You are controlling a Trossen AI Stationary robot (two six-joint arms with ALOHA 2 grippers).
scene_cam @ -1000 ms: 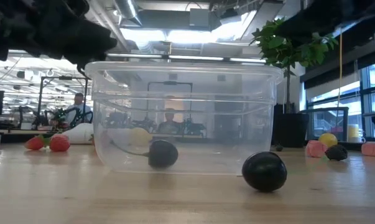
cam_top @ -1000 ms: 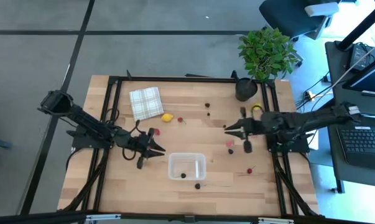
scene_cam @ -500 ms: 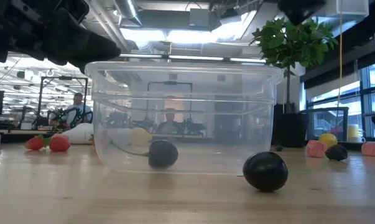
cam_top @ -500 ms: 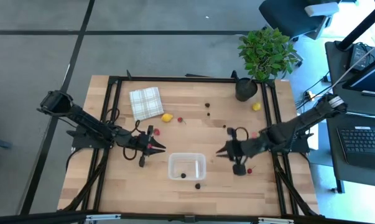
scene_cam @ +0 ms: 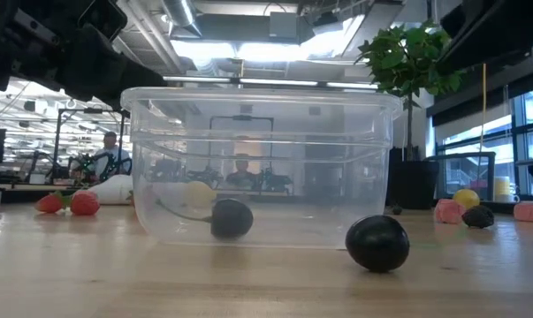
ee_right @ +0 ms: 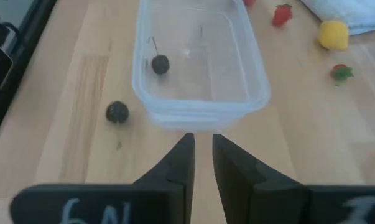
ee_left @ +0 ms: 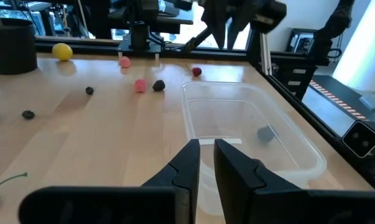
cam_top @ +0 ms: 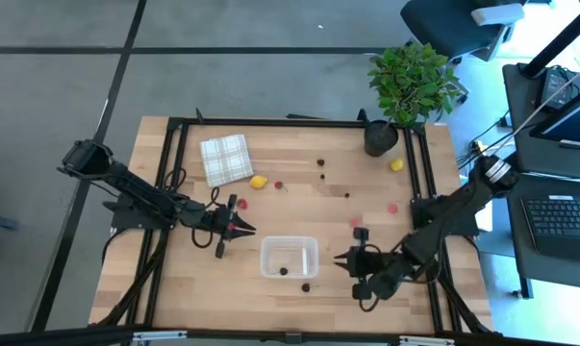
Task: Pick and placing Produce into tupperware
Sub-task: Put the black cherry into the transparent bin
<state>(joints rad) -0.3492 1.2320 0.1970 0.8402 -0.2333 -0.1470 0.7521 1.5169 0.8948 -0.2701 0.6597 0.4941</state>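
The clear tupperware tub (cam_top: pixel 290 258) stands on the wooden table near its near edge. One dark cherry (ee_right: pixel 160 63) lies on the tub's floor, and a dark berry (ee_right: pixel 117 112) lies on the table just outside it. More produce is scattered about: a lemon (cam_top: pixel 259 181), a strawberry (cam_top: pixel 239 203), pink pieces (cam_top: pixel 355 222) and dark berries (cam_top: pixel 320 162). My left gripper (cam_top: pixel 249 231) hovers just left of the tub, shut and empty. My right gripper (ee_right: pixel 201 142) points at the tub's right end wall (cam_top: pixel 317 258), slightly open and empty.
A checked folded cloth (cam_top: pixel 226 159) lies at the far left. A potted plant (cam_top: pixel 405 86) and a black pot (cam_top: pixel 379 137) stand at the far right corner beside a second lemon (cam_top: pixel 396 164). Black frame rails (cam_top: pixel 170 192) run along both table sides.
My right arm has swung from the table's middle right toward the near edge and the tub, and its gripper now sits just right of the tub, pointing at it. The tub and the fruit have kept their places.
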